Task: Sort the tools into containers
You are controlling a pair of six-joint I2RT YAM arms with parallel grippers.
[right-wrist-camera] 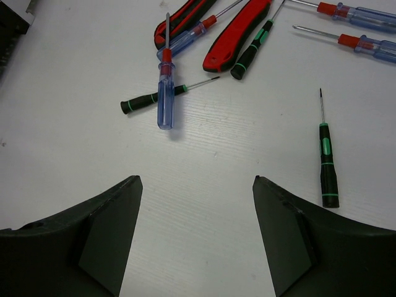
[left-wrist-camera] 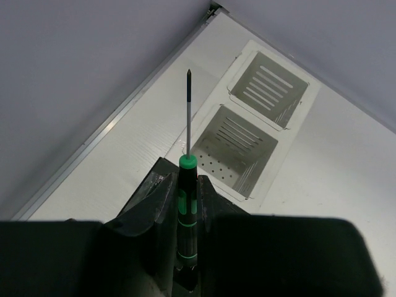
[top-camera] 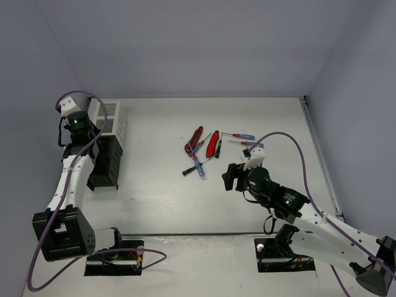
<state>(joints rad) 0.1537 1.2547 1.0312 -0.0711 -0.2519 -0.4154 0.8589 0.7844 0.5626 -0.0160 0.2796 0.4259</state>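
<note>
Pointing away, probably downward: clamped screwdriver (left-wrist-camera: 187, 179)

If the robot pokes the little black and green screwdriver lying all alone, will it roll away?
Probably yes: the lone screwdriver has a round handle and lies flat on the smooth table, so a sideways poke would likely roll it. It looks thin, so probably light. Its metal shaft looks stiff, not floppy.
</note>
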